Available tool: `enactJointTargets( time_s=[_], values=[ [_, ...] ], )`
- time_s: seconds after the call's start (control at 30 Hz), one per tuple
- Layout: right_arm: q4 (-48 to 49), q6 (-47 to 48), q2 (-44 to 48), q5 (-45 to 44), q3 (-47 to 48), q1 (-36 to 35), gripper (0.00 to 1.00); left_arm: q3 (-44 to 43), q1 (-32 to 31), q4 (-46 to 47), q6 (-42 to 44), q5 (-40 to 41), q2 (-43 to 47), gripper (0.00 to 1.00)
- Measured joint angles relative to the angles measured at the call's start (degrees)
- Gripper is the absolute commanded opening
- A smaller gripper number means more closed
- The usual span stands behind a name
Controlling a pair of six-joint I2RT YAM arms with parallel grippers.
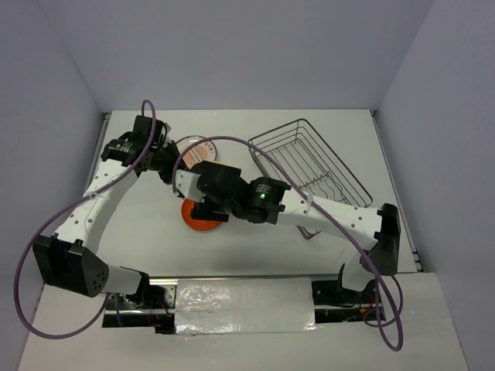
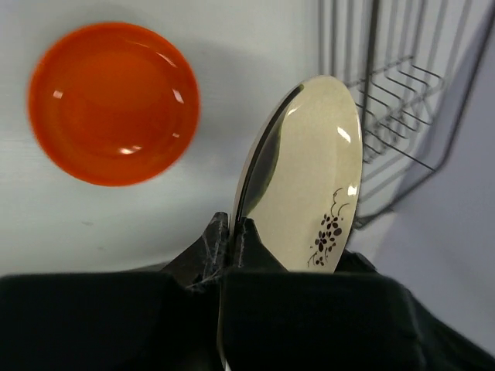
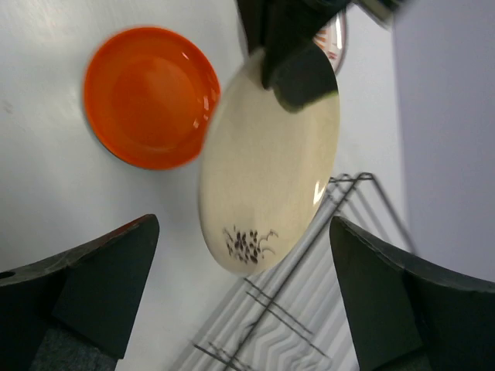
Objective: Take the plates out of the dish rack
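My left claw [image 2: 232, 230] is clamped on the cream plate [image 2: 309, 170] at its rim, with the plate on edge just above the fingers. My right claw [image 3: 241, 232] gapes wide either side of it, not touching. Looks like a handover. Next I'd tilt it flat and lower it by the orange plate [image 2: 114, 102], beyond-left. The rack [image 2: 402, 93] sits beyond-right, and my arm hides its near end.

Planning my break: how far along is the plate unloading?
Done: orange plate and white red-marked plate lie on the table. In hand: left gripper clamps the cream plate by its rim; right gripper stands open. Left: set it down; dish rack's visible part shows no plates.
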State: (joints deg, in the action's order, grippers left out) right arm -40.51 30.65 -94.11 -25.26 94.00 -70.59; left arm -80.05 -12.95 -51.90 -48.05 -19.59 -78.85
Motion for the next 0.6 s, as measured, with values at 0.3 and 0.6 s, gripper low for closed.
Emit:
enactJointTargets(
  time_s=[0.3, 0.6],
  values=[
    [6.6, -18.5, 23.5, 10.6, -18.0, 12.8, 1.00, 17.0, 1.6, 8.1, 6.3, 10.2, 3.9, 0.11],
    [6.7, -26.8, 37.6, 12.2, -21.9, 15.5, 1.00, 25.5, 3.1, 16.8, 7.8, 10.6, 3.1, 0.50]
  ],
)
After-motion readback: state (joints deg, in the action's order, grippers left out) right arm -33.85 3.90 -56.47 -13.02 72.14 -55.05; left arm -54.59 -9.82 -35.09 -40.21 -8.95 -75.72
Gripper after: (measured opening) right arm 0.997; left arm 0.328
